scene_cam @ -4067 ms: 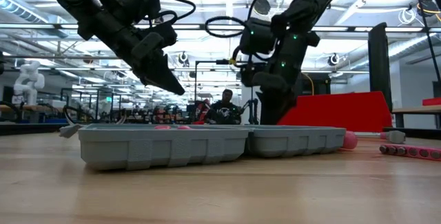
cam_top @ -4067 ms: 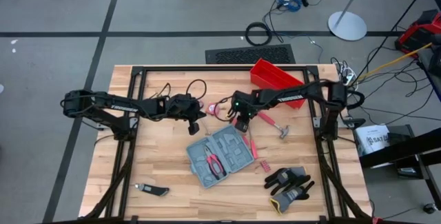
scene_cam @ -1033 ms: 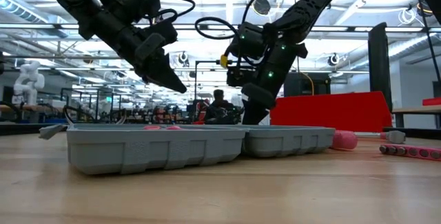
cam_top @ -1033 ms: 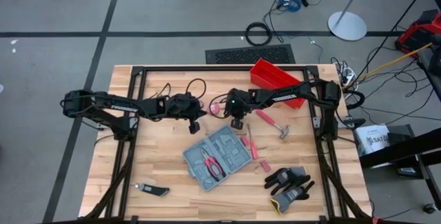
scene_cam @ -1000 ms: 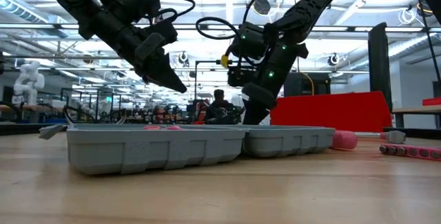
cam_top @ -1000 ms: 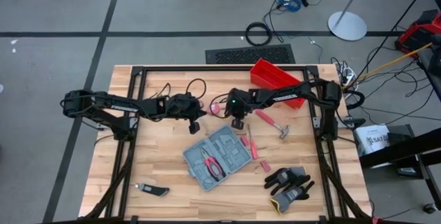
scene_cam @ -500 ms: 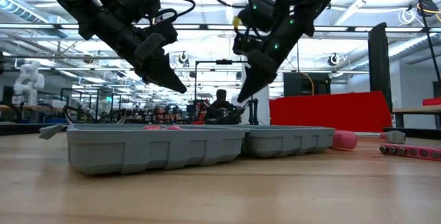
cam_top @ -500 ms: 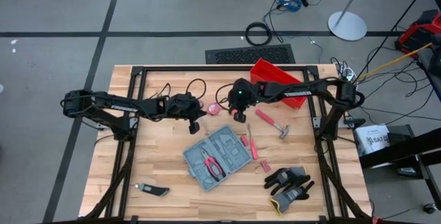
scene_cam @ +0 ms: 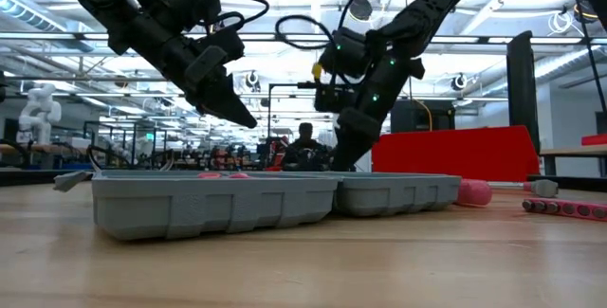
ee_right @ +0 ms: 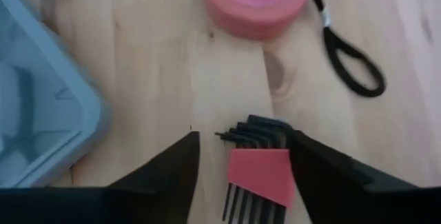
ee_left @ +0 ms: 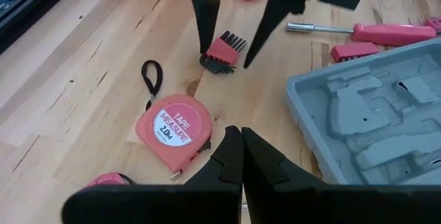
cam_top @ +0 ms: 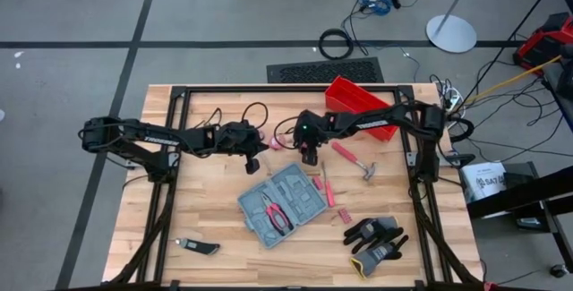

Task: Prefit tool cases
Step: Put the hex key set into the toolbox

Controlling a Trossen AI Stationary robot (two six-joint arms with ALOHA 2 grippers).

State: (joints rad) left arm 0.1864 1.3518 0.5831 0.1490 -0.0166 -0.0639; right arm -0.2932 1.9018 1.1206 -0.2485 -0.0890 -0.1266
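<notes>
Case (cam_top: 283, 205) shifted left; right gripper (cam_top: 310, 158) beside.

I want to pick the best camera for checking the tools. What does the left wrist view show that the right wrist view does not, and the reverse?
Only the left wrist view shows the screwdriver, the left gripper shut, and the right gripper from outside, open around the hex key set. Only the right wrist view shows that set close up, lying between its own fingers. Both show the pink tape measure with its black strap, the open tool case and the wooden table.
</notes>
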